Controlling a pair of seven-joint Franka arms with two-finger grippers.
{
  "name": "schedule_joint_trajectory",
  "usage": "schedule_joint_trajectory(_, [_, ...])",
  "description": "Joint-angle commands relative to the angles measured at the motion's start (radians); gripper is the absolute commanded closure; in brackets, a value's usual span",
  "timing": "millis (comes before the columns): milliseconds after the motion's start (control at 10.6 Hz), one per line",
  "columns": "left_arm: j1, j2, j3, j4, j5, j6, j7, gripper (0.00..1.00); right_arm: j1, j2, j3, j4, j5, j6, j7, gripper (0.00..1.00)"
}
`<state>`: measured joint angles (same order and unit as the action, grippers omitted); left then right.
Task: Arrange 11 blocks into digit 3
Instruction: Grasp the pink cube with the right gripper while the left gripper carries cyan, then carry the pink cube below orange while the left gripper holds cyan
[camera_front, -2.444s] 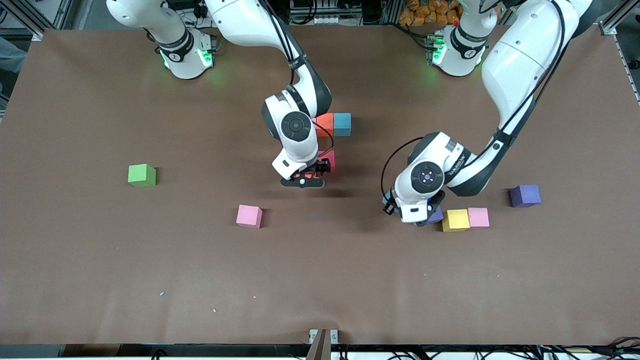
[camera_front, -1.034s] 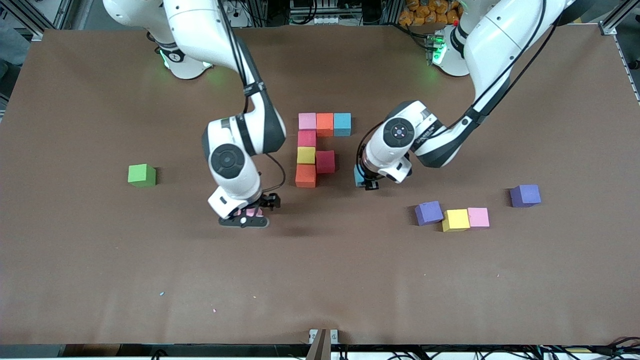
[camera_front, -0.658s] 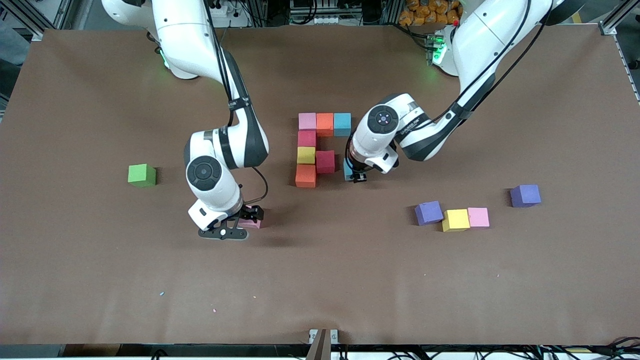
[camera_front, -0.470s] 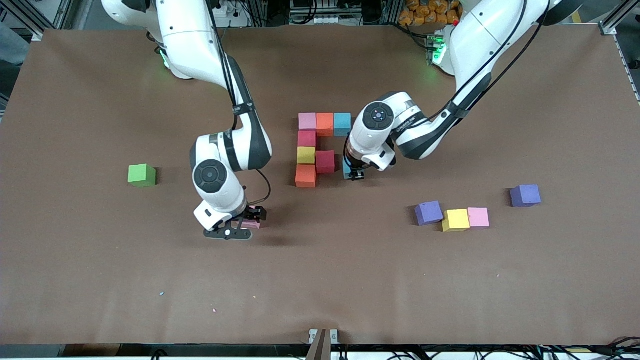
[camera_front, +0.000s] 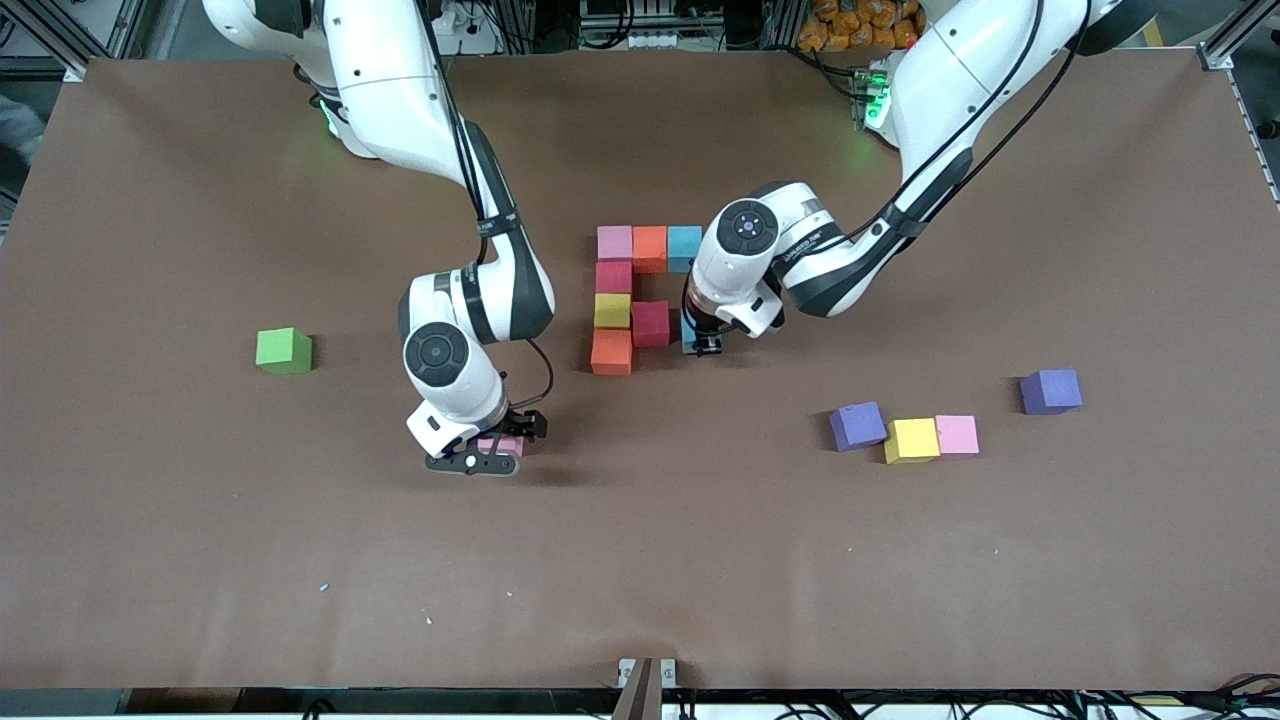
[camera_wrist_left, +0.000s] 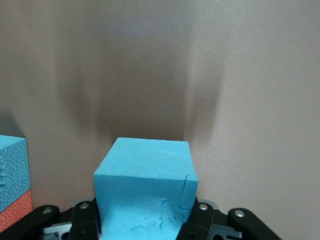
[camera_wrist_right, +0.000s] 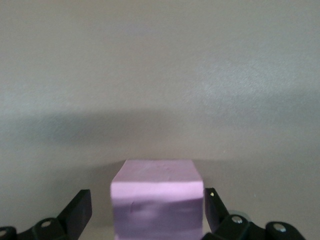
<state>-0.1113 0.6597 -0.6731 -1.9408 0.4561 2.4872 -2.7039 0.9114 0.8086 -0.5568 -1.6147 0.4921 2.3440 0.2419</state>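
The partial digit 3 (camera_front: 631, 296) holds pink, orange and light blue blocks in a row. Red, yellow and orange blocks form a column under the pink one, and a dark red block (camera_front: 651, 323) touches the yellow one. My left gripper (camera_front: 703, 342) is shut on a light blue block (camera_front: 689, 330) (camera_wrist_left: 145, 190), low beside the dark red block on its left-arm side. My right gripper (camera_front: 487, 455) (camera_wrist_right: 145, 210) is open and straddles a loose pink block (camera_front: 501, 445) (camera_wrist_right: 157, 202), with a gap on only one side between its fingers (camera_wrist_right: 77, 212) and the block.
Toward the left arm's end lie a purple block (camera_front: 857, 425), a yellow block (camera_front: 911, 440) and a pink block (camera_front: 957, 434) in a row, and another purple block (camera_front: 1050, 390). A green cube (camera_front: 283, 350) sits toward the right arm's end.
My left gripper has carried the light blue block in toward the dark red block. My right gripper swung out toward its own end, then came back around the loose pink block.
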Motion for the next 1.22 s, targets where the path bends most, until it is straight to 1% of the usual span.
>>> schedule_joint_trajectory(0, [-0.011,0.008,0.009,-0.006,0.042,0.024,-0.036,1.00,-0.017,-0.012,0.025,-0.037,0.010,0.043,-0.007,0.09])
schedule_joint_trajectory(188, [-0.010,0.012,0.009,-0.006,0.062,0.035,-0.054,1.00,-0.016,-0.012,0.025,-0.034,0.008,0.038,-0.007,0.77])
schedule_joint_trajectory(282, [-0.010,0.014,0.009,-0.004,0.062,0.038,-0.056,1.00,-0.008,-0.014,0.025,-0.031,0.009,0.038,-0.006,0.95])
schedule_joint_trajectory(376, [-0.011,0.018,0.009,-0.003,0.064,0.039,-0.056,1.00,-0.002,-0.017,0.029,-0.030,0.010,0.035,-0.007,1.00])
schedule_joint_trajectory(564, [-0.018,0.020,0.009,-0.004,0.064,0.039,-0.056,1.00,0.006,-0.023,0.052,-0.013,0.010,0.003,-0.009,1.00])
schedule_joint_trajectory(752, [-0.030,0.023,0.009,-0.003,0.064,0.039,-0.056,1.00,-0.011,-0.022,0.099,0.030,0.020,-0.032,-0.003,1.00])
schedule_joint_trajectory(846, [-0.030,0.023,0.010,-0.003,0.064,0.039,-0.056,1.00,-0.011,-0.022,0.116,0.033,0.031,-0.032,0.002,1.00])
schedule_joint_trajectory(940, [-0.031,0.023,0.010,-0.003,0.064,0.039,-0.056,1.00,-0.009,-0.022,0.127,0.035,0.049,-0.032,0.002,1.00])
schedule_joint_trajectory(1128, [-0.033,0.029,0.010,0.000,0.064,0.039,-0.056,1.00,0.003,-0.019,0.132,0.050,0.117,-0.038,0.031,1.00])
